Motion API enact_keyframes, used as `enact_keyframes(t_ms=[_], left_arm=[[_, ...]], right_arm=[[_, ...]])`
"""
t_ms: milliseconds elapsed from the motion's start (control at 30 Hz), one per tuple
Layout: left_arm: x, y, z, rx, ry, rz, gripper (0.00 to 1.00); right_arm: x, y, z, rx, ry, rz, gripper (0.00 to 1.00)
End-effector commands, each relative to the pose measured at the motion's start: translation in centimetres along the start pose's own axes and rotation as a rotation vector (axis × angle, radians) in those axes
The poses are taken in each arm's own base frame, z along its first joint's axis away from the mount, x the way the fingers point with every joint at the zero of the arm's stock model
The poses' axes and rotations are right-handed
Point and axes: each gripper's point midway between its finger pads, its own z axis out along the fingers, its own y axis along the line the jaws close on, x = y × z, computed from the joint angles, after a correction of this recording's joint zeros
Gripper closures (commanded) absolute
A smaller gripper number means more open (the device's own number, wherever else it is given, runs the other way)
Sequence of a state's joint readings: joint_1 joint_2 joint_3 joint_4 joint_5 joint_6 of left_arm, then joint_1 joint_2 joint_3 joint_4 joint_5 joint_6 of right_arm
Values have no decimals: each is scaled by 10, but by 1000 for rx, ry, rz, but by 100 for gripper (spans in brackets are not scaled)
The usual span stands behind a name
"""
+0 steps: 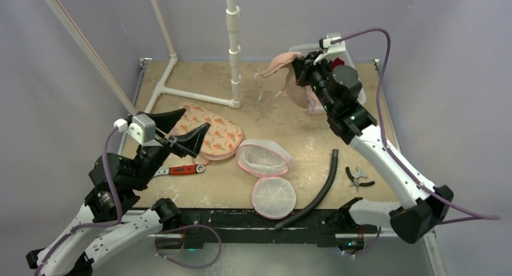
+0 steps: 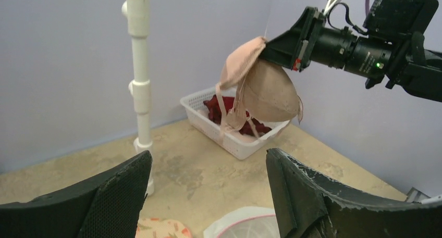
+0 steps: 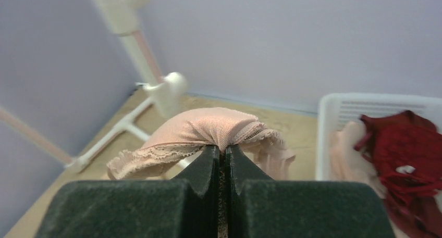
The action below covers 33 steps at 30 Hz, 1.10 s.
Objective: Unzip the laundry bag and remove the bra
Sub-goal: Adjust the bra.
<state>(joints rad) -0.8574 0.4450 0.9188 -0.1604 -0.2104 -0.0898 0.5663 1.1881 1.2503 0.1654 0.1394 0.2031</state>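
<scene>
The beige-pink bra (image 1: pixel 281 64) hangs in the air at the far right, over the white basket (image 1: pixel 302 48). My right gripper (image 1: pixel 300 61) is shut on its fabric. In the right wrist view the jaws (image 3: pixel 221 149) pinch a lace-edged fold of the bra (image 3: pixel 208 126). The laundry bag (image 1: pixel 264 158), a round white mesh case with pink trim, lies unzipped mid-table with its lid (image 1: pixel 273 197) flopped toward me. My left gripper (image 1: pixel 181 130) hovers open and empty above the table's left side. The left wrist view shows the bra (image 2: pixel 268 92) dangling and the bag's rim (image 2: pixel 245 225).
A red garment (image 2: pixel 216 105) lies in the basket (image 2: pixel 208 121). A white PVC pipe stand (image 1: pixel 233 46) rises at the back. A patterned cloth mitt (image 1: pixel 214 134), a red-handled wrench (image 1: pixel 180 170), a black hose (image 1: pixel 317 191) and pliers (image 1: pixel 358 176) lie on the table.
</scene>
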Motion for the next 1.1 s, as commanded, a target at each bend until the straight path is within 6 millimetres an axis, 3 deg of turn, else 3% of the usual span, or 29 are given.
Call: enact_keyframes(t_ms=[0, 233, 300, 500, 767, 900, 1067], left_arm=[[27, 13, 7, -107, 61, -88, 21], [69, 13, 14, -149, 172, -148, 21], [78, 11, 16, -146, 195, -170, 22], [99, 9, 18, -147, 240, -176, 23], [108, 13, 21, -173, 268, -159, 23], [113, 12, 21, -174, 287, -163, 22], [125, 11, 22, -175, 311, -171, 23]], right_arm=[[-35, -47, 17, 189, -92, -35, 100], [-26, -124, 46, 331, -98, -14, 100], [-24, -135, 57, 330, -89, 7, 100], [-33, -154, 87, 301, -134, 33, 100], [-43, -181, 129, 272, -160, 56, 100], [-33, -189, 134, 272, -146, 76, 100], [3, -195, 127, 277, -90, 123, 100]])
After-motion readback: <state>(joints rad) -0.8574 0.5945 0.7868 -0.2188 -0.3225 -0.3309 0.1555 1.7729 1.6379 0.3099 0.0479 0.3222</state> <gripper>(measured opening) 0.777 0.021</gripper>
